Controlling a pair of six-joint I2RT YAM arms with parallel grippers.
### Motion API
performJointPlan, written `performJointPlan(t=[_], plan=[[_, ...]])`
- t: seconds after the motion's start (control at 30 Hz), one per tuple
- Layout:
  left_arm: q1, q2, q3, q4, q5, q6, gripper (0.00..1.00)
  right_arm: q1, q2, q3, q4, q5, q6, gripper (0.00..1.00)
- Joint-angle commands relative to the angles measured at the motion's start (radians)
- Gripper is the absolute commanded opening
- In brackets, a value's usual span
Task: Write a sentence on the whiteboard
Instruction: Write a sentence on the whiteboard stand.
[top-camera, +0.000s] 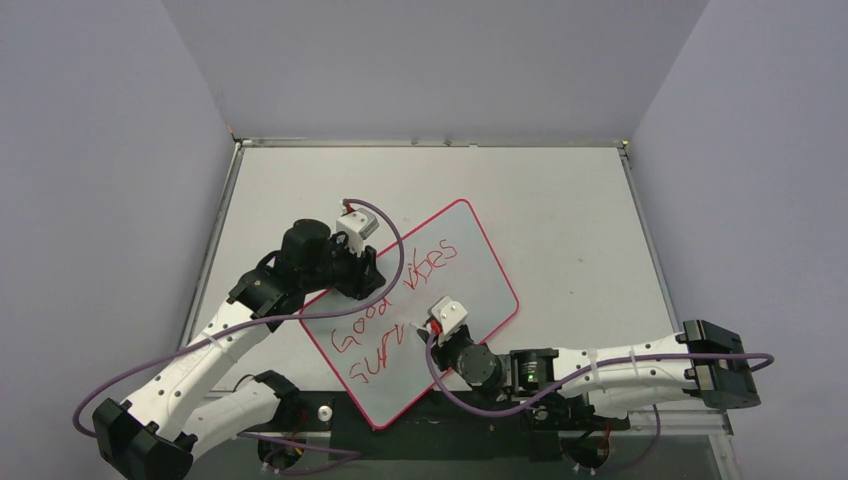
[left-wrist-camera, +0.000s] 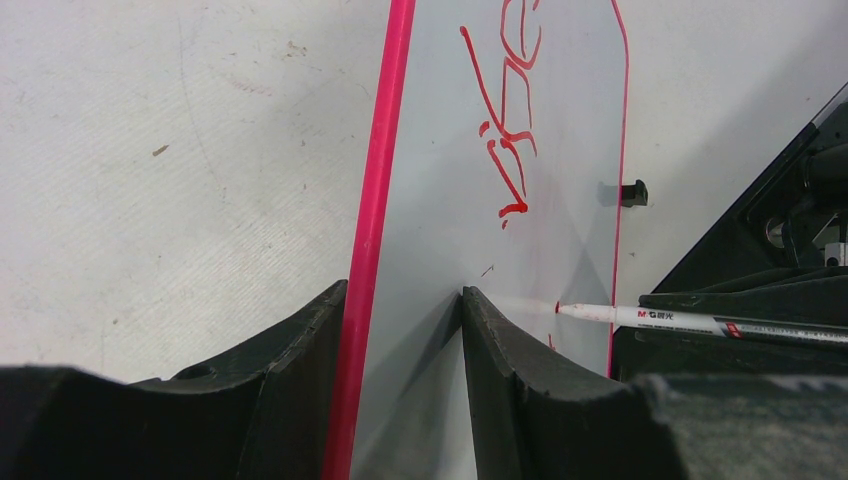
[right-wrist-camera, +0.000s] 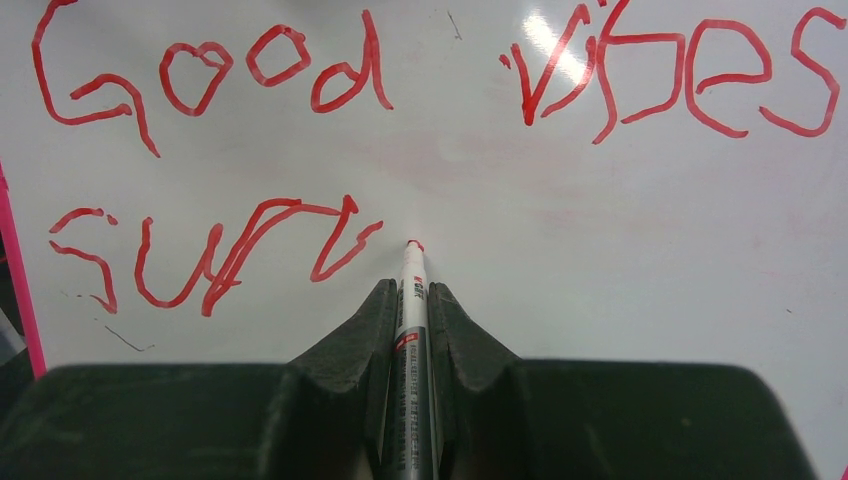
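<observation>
**Marker tip at board, second line part-written**

Right wrist view:
- Right gripper (right-wrist-camera: 412, 290) closed tight on marker (right-wrist-camera: 410, 340), barrel clamped between the two fingers.
- Marker long axis straight up the frame, red tip toward 12 o'clock, apparently touching the whiteboard (right-wrist-camera: 620, 230).
- Sentence (right-wrist-camera: 345, 90) legible in full here: "Good vibes" on top, a scrawl close to "surv" beneath.
- Tip just beside the last stroke of the scrawl, at its 3 o'clock.

Left wrist view:
- Left gripper (left-wrist-camera: 403, 300) roughly half open, board edge clamped.
- One finger on the table side, the other over the board, pink frame running between them.
- Cannot tell whether the fingertips press on the surface.
- Only here: small black clip (left-wrist-camera: 632, 192) on the far long edge.
- Marker seen side-on, axis from 3 to 9 o'clock, tip toward 9.
- Of the writing, mainly the first letters of "vibes" in frame.

Top view:
- Only view with the whole board: held tilted above the table (top-camera: 570, 210), left of centre, long axis from 8 to 2 o'clock.
- Nearest corner at 6 o'clock, reaching the dark strip between the arm bases.
- Both written lines parallel to that axis, reading toward 2 o'clock.
- Left gripper at the 10 o'clock long edge, right gripper over the 4 o'clock half.
- Marker small but visible here.
</observation>
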Motion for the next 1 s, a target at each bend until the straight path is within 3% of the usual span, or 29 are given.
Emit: performJointPlan(t=[0.0, 0.97], plan=[[0.001, -0.008, 0.024, 0.058, -0.047, 0.038, 0.0, 0.021, 0.005, 0.01, 0.024, -0.005, 0.027, 0.0], [0.001, -0.008, 0.023, 0.054, -0.054, 0.038, 0.0, 0.047, -0.063, -0.045, -0.054, 0.047, 0.085, 0.0]])
